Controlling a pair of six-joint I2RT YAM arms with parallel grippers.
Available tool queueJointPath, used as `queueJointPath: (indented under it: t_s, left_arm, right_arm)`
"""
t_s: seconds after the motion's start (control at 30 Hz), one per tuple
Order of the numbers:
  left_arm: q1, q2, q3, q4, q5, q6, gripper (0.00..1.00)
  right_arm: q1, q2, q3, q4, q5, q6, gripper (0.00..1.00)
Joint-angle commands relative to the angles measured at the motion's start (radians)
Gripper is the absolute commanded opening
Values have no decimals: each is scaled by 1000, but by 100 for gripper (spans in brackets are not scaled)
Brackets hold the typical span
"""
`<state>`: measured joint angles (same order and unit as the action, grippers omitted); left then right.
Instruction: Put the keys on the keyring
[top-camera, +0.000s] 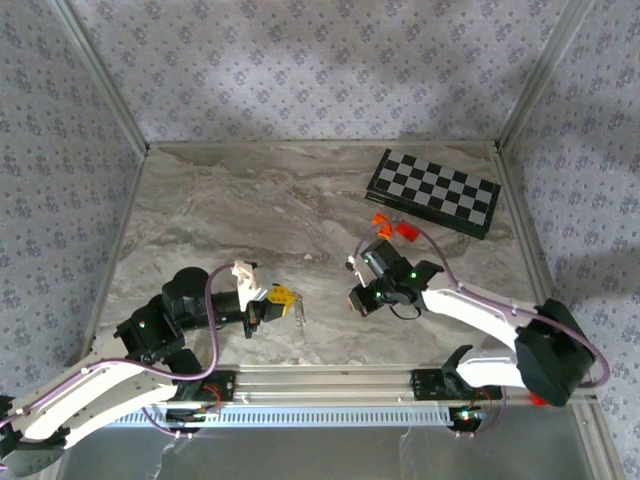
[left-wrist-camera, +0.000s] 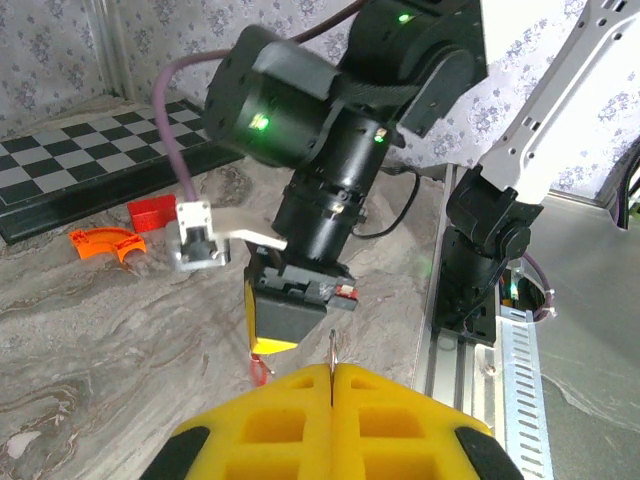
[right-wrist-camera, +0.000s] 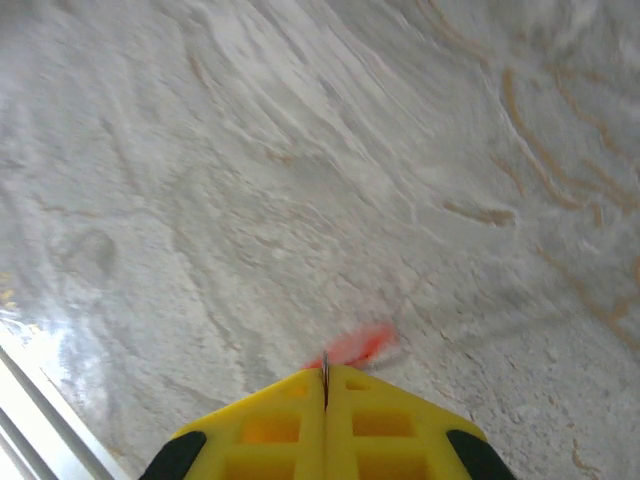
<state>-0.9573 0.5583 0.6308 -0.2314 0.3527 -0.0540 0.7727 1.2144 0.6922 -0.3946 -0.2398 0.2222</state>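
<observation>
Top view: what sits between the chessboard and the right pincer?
A curved orange piece and a red block, on the table just off the chessboard's near edge, apart from the right pincer. Seen in top view.

— What does the left gripper hold?
— Its yellow fingers press together on a thin sliver of the keyring.
— And ahead of it?
— The right gripper points down just ahead, the keys showing red beneath it.

Top view overhead, whole table; left wrist faces right arm close; right wrist hugs table.
</observation>
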Motion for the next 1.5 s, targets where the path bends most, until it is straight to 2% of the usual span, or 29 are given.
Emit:
queueJointPath:
  t_s: [0.0,0.1,0.33,0.57,1.03,1.47]
  left_arm:
    - [-1,-1,35,43,29,-12,0]
    - [-1,0,42,42,41,-8,0]
    - [-2,12,73,25,102,24,0]
    - [-2,48,111,39,172,46,0]
    - [-3,122,129,114,209,57,0]
    - [-2,160,99,213,164,27,0]
  right_arm:
    - [28,-111,-30,70,13,-44,0]
    - [50,-226,-62,140,-13,-72,0]
    - [85,-499,-168,417,-177,-80,0]
    - [89,-538,-152,623,-286,-46,0]
    - [127,-522,-33,514,-287,-116,0]
    - [175,-546,-29,468,-235,-171,0]
